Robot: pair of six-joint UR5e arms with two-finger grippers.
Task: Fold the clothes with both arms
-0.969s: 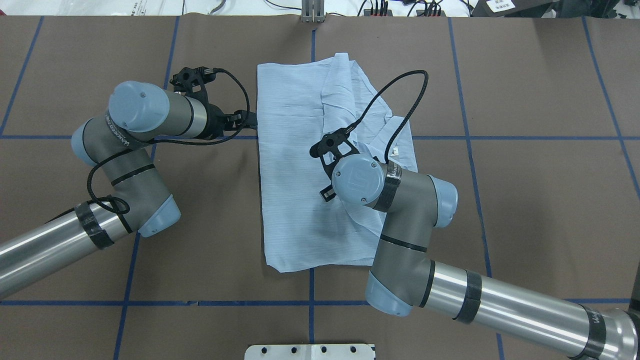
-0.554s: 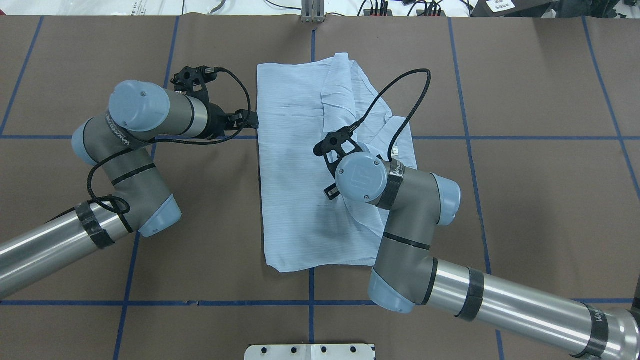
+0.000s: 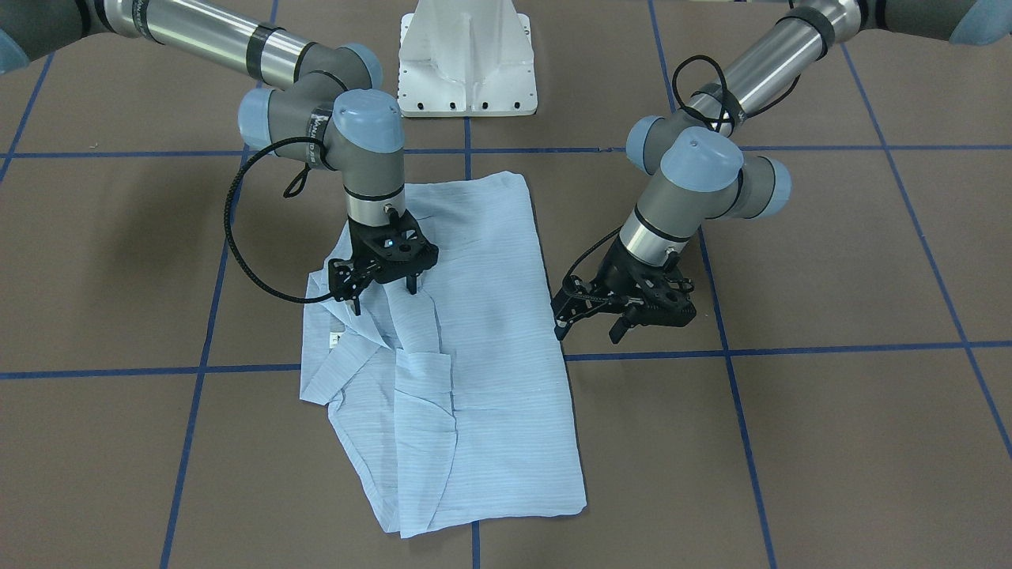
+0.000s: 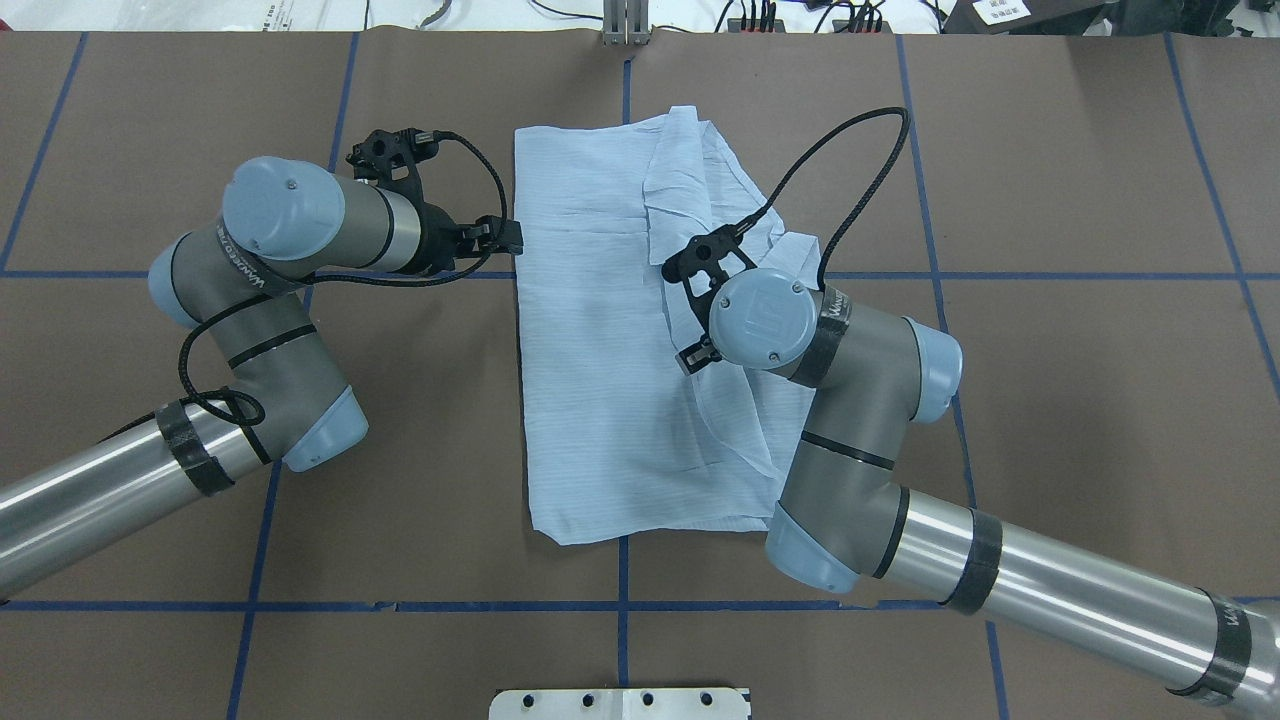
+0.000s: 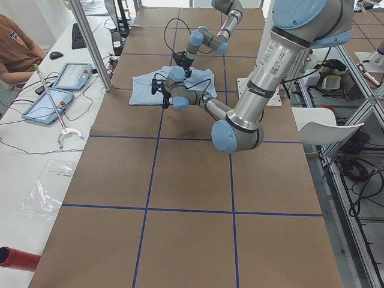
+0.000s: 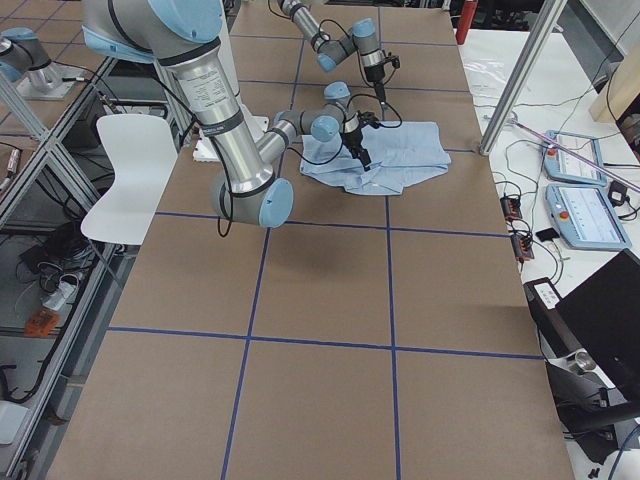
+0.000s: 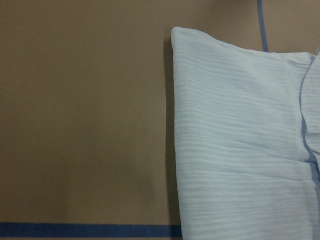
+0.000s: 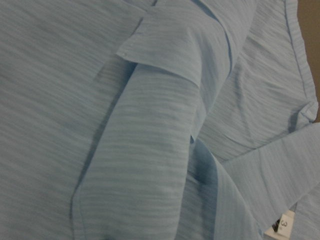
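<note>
The light-blue shirt [image 4: 610, 350] lies partly folded on the brown table, with its collar and white neck label [image 3: 335, 338] on the robot's right side. My left gripper [image 3: 587, 328] is open and empty, low over the table just beside the shirt's left edge [image 7: 175, 125]; it also shows in the overhead view [image 4: 505, 238]. My right gripper [image 3: 384, 296] is open and points down just above the shirt near the collar. In the overhead view it is mostly hidden under its wrist. The right wrist view shows only folded fabric [image 8: 150, 125], the label [image 8: 284, 223] and a strip of the table.
The white pedestal [image 3: 466, 55] stands at the robot's edge of the table. Blue tape lines [image 4: 930, 275] cross the brown cover. An operators' bench with tablets [image 5: 66, 78] and a seated person [image 5: 15, 51] runs along the far side. A white chair [image 6: 130, 170] stands behind the robot.
My right arm has moved to the right and further from the robot, towards the collar. My left gripper has barely shifted at the shirt's left edge.
</note>
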